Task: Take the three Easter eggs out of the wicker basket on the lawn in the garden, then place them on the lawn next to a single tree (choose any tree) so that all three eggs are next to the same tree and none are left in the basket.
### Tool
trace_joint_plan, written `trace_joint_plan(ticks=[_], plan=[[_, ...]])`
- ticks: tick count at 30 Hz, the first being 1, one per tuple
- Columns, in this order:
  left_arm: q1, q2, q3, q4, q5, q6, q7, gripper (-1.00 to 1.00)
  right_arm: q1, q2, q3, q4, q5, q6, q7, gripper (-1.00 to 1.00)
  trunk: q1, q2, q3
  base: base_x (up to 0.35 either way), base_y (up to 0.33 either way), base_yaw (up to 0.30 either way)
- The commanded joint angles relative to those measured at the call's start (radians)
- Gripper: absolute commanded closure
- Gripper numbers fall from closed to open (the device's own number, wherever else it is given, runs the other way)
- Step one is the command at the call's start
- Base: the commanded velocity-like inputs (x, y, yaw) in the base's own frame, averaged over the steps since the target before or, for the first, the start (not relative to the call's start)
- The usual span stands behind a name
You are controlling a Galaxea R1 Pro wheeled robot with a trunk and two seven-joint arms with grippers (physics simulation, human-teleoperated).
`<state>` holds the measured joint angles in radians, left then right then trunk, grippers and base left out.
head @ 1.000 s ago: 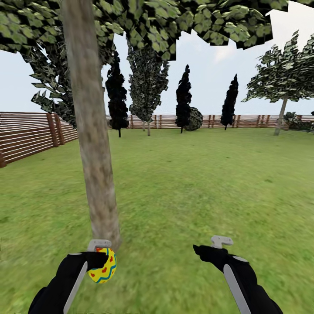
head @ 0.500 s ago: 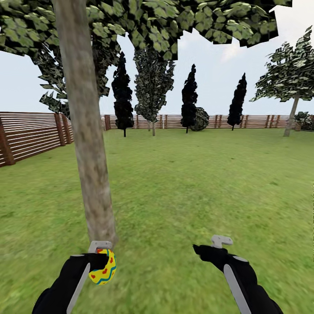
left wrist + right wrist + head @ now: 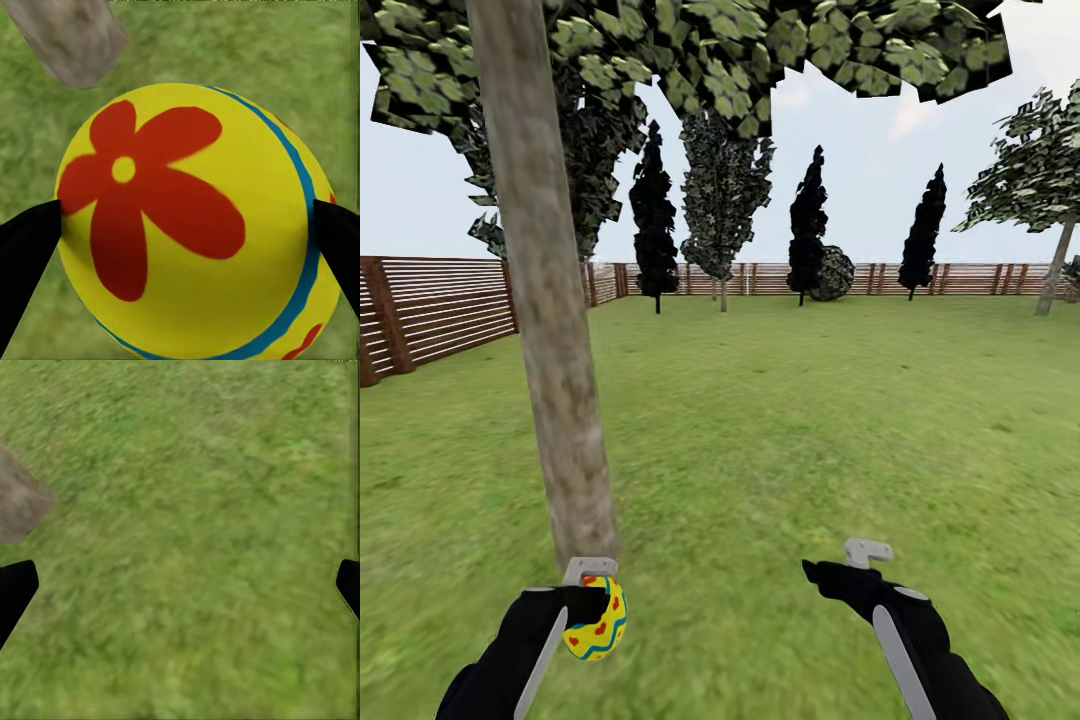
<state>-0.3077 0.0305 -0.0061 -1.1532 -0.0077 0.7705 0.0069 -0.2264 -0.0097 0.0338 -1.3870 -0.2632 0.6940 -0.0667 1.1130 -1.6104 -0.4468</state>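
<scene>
We find the left gripper (image 3: 596, 600) clenched on one bright yellow Easter egg (image 3: 596, 622) painted with red flowers and a blue-green wavy band; in the left wrist view the same egg (image 3: 187, 225) sits squarely between the two dark fingers (image 3: 26, 240), with the grass below it. The right gripper (image 3: 850, 572) is spread apart and carries nothing, its fingertips wide over bare turf in the right wrist view.

Against the frames of the last second, the background has slid rightward and the near tree trunk leftward while both arms hold their places in the picture, so we judge the robot's base or head to have turned, not the garden. The thick, mottled grey-brown tree trunk (image 3: 550, 330) now stands just beyond the held egg.

We judge the carry to be still under way: the egg is still held and the view is still turning. The basket and the remaining eggs could not be inspected from here.
</scene>
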Motion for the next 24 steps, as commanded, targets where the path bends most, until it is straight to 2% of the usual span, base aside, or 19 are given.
trace_joint_plan(ticks=[1, 7, 24], plan=[[-0.001, 0.0, 0.0, -0.001, -0.001, 0.003, 0.001, 1.0, -0.001, -0.001, 0.002, -0.001, -0.008, 0.003, -0.007, -1.0, 0.0, -0.001, -0.001, 0.167, -0.279, 0.001], [-0.001, 0.0, -0.001, 0.0, -0.006, -0.016, 0.002, 1.0, 0.0, -0.001, 0.002, -0.004, -0.007, 0.003, -0.007, -1.0, 0.0, -0.001, -0.001, 0.23, -0.243, 0.061], [-0.001, 0.0, 0.0, 0.0, -0.006, -0.019, 0.002, 1.0, 0.0, 0.0, 0.009, -0.004, -0.004, 0.004, -0.008, -1.0, 0.0, -0.001, 0.001, 0.238, -0.24, 0.276]])
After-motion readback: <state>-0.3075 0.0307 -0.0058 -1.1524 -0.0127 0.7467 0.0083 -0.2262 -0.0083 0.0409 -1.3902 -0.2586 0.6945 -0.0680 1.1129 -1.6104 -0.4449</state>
